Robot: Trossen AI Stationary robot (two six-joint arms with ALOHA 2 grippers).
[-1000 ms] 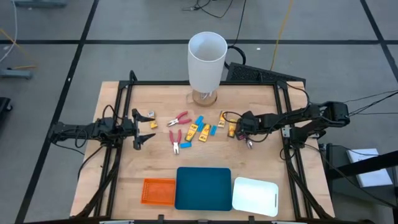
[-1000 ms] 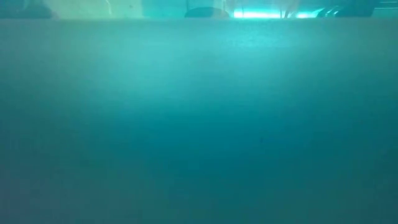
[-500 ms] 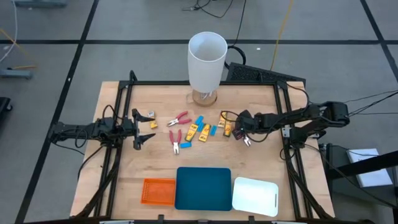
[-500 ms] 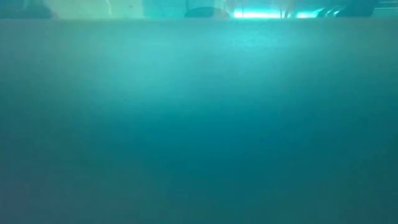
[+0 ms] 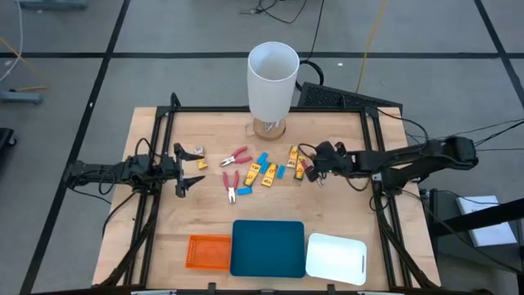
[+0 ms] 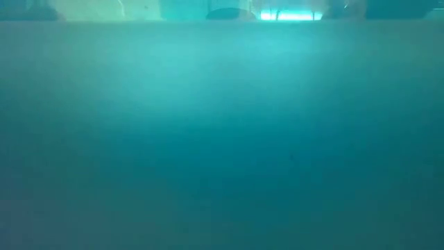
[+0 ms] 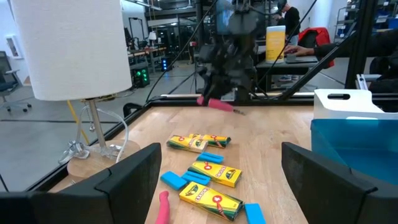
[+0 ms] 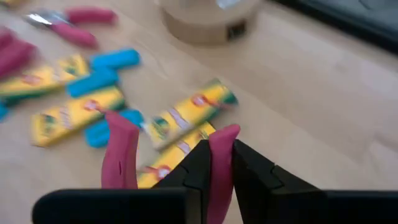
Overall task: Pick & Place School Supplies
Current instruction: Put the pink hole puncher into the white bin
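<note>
On the table's middle lie the school supplies: two red-handled pliers (image 5: 236, 156) (image 5: 230, 185), yellow boxes (image 5: 254, 172) (image 5: 293, 154) and light-blue blocks (image 5: 262, 158) (image 5: 281, 172). Just right of them, my right gripper (image 5: 316, 170) (image 8: 221, 152) is shut on a third red-handled tool (image 8: 124, 155). From the left wrist view that gripper is a blur (image 7: 230, 62) with the red tool (image 7: 214, 104) under it. My left gripper (image 5: 187, 170) (image 7: 221, 186) waits open and level at the left, pointing at the supplies. My right gripper pinches one red handle (image 8: 221, 163) of the tool between its two fingers, which lie along that handle. The other handle (image 8: 121, 152) sticks out free beside the fingers. The fingers slant down from the table's right. The tool hangs clear of the wood.
A tall white cylinder (image 5: 272, 74) stands on a round base at the far middle. Orange (image 5: 207, 251), teal (image 5: 268, 248) and white (image 5: 336, 256) trays line the near edge. A black frame (image 5: 372, 164) runs along both sides. A blue-green surface fills the low view.
My right gripper has risen from the table and drawn a little toward the far left, tipping closer to level and rolling. The red-handled tool has come up with it, off the wood. The fingers stay shut.
</note>
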